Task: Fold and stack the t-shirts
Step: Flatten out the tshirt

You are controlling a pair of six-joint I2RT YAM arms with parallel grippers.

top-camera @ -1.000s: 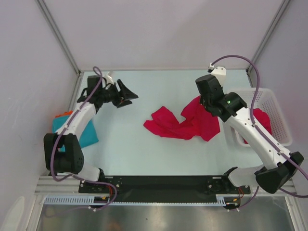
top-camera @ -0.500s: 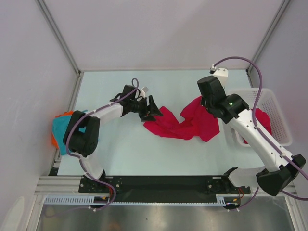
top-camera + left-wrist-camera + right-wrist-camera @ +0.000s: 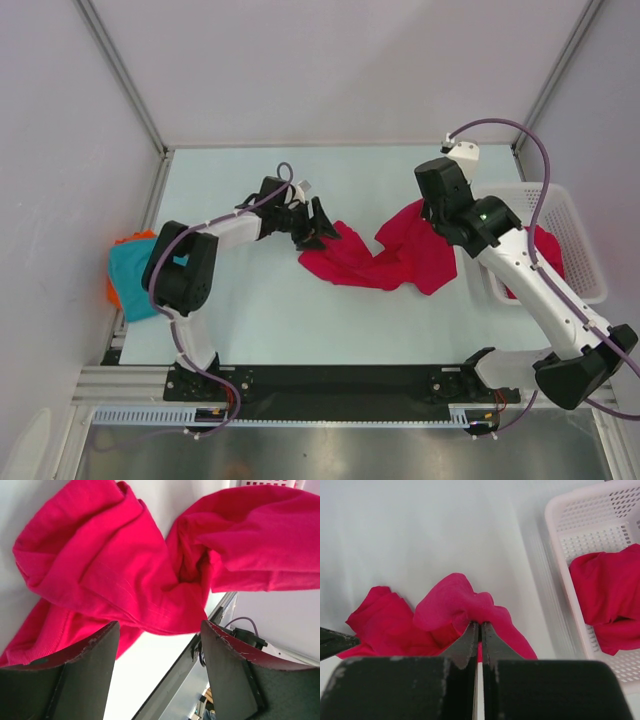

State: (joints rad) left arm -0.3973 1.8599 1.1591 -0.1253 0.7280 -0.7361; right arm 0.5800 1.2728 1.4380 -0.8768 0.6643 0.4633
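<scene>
We see the crimson t-shirt (image 3: 372, 257) lying crumpled near the middle of the pale surface (image 3: 260, 320) in the top view, spread from just left of centre towards the right. Its upper right part rises in a bunched peak to the right pincer (image 3: 424, 212). In the right wrist view the right pincer (image 3: 480, 629) has its two fingers pressed together, and a fold of the crimson t-shirt (image 3: 452, 607) is pinched at their tips. The left pincer (image 3: 322, 225) stands open at the upper left end of the same shirt. In the left wrist view its dark fingers (image 3: 75, 670) are spread wide at the bottom of the frame, and the red cloth (image 3: 115, 565) fills the space above and between them; we cannot tell whether they touch it. At the right edge of the top view stands a white mesh basket (image 3: 585, 235), and the second crimson t-shirt (image 3: 547, 255) lies heaped inside it. At the left edge of the top view the teal t-shirt (image 3: 132, 275) lies on something orange (image 3: 112, 292), well apart from both pincers.
</scene>
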